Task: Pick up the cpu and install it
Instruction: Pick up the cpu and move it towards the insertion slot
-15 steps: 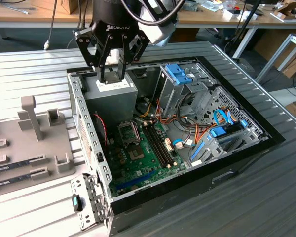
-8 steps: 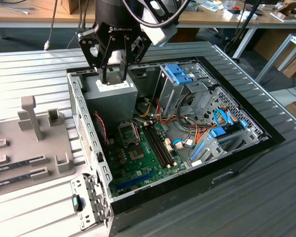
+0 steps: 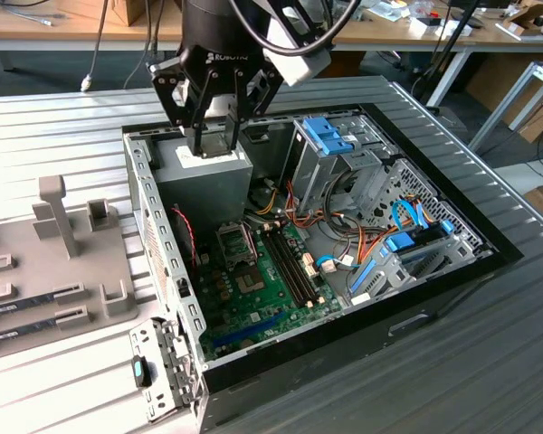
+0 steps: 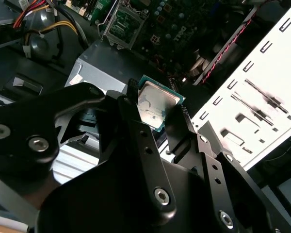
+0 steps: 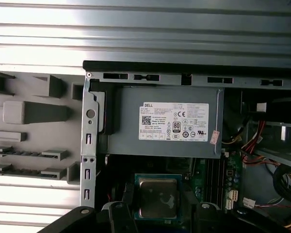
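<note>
The cpu (image 4: 155, 104), a flat square chip with a silvery top and a thin green rim, is clamped by its edges between my two black fingers (image 4: 136, 121). My gripper (image 4: 157, 101) is shut on it. The same chip, the cpu (image 5: 158, 198), hangs in my gripper (image 5: 158, 196) over the case, just past the grey power supply (image 5: 169, 121). From the exterior view my gripper (image 3: 213, 143) hovers above the power supply (image 3: 204, 172) at the back of the open computer case. The dark metal-framed socket (image 3: 238, 246) lies lower on the motherboard, apart from the chip; this socket (image 4: 123, 24) is open.
A grey fixture tray (image 3: 54, 253) with long dark memory sticks (image 3: 36, 303) sits to the exterior view's left of the case. Blue drive cages (image 3: 330, 136) and bundled cables (image 3: 344, 240) crowd the case's right side. Memory slots (image 3: 294, 267) run beside the socket.
</note>
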Available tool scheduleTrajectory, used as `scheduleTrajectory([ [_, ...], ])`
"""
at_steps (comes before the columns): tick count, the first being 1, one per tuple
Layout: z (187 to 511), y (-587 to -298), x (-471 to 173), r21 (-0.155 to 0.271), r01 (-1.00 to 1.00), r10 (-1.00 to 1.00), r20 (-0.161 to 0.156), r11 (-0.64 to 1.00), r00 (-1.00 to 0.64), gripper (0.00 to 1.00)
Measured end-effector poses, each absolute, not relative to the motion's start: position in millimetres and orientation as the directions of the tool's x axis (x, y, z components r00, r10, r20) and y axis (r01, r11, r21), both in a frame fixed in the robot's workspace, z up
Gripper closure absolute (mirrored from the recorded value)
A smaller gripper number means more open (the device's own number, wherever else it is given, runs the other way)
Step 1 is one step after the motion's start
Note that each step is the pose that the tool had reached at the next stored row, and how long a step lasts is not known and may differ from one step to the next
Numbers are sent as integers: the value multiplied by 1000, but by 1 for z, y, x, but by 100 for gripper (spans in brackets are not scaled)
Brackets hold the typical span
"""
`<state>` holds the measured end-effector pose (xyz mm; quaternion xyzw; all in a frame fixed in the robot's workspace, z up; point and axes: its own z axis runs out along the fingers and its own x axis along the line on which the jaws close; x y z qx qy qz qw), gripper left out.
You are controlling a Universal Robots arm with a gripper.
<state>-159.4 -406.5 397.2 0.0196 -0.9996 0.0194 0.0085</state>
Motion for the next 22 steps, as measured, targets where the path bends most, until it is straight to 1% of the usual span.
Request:
scheduleTrajectory([
  [22, 392, -412, -145, -38, -39, -39, 18, 998, -999, 53],
])
